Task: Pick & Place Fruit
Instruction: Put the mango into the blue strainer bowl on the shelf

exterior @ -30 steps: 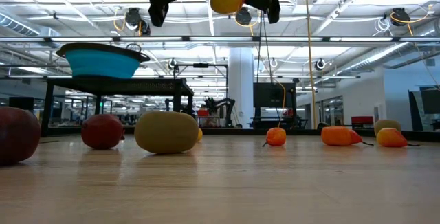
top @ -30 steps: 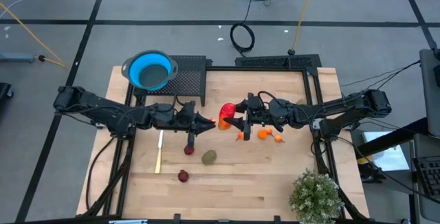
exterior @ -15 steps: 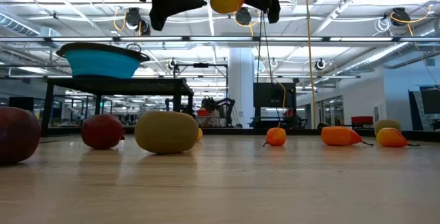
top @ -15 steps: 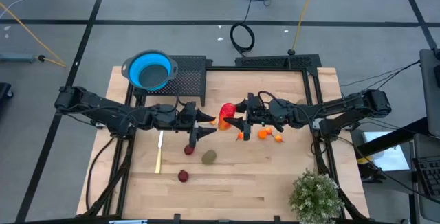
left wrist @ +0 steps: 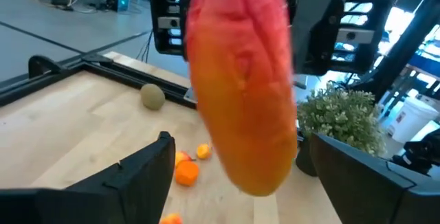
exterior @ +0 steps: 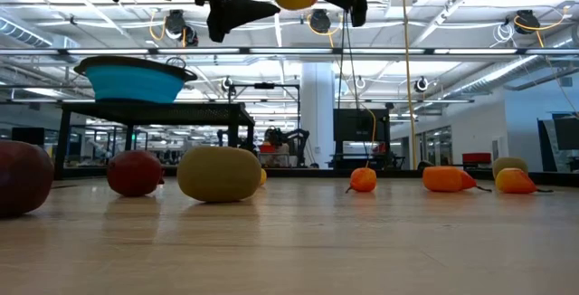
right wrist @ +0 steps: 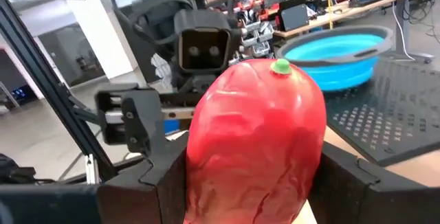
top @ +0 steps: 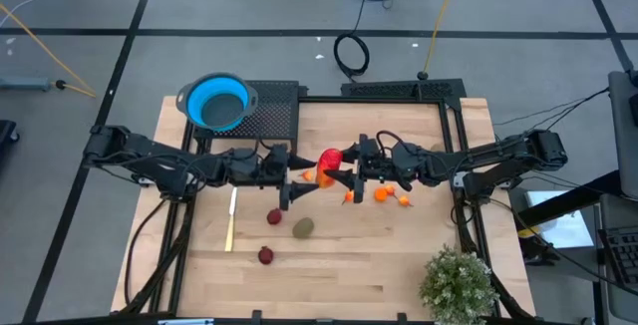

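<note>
Your right gripper (top: 344, 170) holds the elongated red-orange fruit (top: 327, 163) in the air above the middle of the table (top: 399, 255); your left gripper (top: 302, 177) stands spread wide just beside it.

In the right wrist view the fruit (right wrist: 258, 141) sits clamped between that arm's two fingers, its green stem end facing the blue bowl (right wrist: 340, 59). In the left wrist view its orange end (left wrist: 247, 107) hangs between your left fingers (left wrist: 141, 179), which stand apart from it on both sides. Down on the wood lie two dark red round fruits (top: 266, 255), an olive-green oval (top: 303, 227), small orange pieces (top: 383, 194) and the pale knife (top: 230, 220).
</note>
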Controlling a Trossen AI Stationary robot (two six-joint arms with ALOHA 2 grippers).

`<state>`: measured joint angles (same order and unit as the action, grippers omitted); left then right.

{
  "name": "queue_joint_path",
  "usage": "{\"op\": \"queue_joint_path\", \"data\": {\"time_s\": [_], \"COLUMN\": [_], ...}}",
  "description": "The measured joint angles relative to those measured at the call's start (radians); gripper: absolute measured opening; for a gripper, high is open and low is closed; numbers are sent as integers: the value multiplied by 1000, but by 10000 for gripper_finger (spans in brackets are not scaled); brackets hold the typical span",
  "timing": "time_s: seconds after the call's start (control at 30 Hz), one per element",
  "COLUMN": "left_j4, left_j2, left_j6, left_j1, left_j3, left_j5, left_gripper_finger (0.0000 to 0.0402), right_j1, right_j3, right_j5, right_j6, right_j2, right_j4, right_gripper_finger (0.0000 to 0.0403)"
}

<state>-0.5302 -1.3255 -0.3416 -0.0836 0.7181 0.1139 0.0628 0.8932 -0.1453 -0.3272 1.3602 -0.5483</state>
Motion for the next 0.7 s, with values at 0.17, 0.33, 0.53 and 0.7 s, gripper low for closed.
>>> {"op": "queue_joint_path", "data": {"time_s": [0.17,0.33,0.53,0.7], "left_j4": [-39,-51,-37,42], "left_j2": [-24,-64,-98,-96], "left_j6": [-2,6,47,43], "left_j1": [6,6,10,24], "left_j3": [1,34,84,124], "left_j5": [-32,-37,-58,-70], "left_gripper_finger": [335,336,328,309], "right_j1": [0,0,0,0], "right_j3": [0,0,0,0], "right_j5": [18,18,17,16], "right_j6": [2,0,2,3], "right_j2": [0,-1,-1,-1], "right_j4": [-31,-49,-45,-38], "right_gripper_finger": [219,219,219,219]}}
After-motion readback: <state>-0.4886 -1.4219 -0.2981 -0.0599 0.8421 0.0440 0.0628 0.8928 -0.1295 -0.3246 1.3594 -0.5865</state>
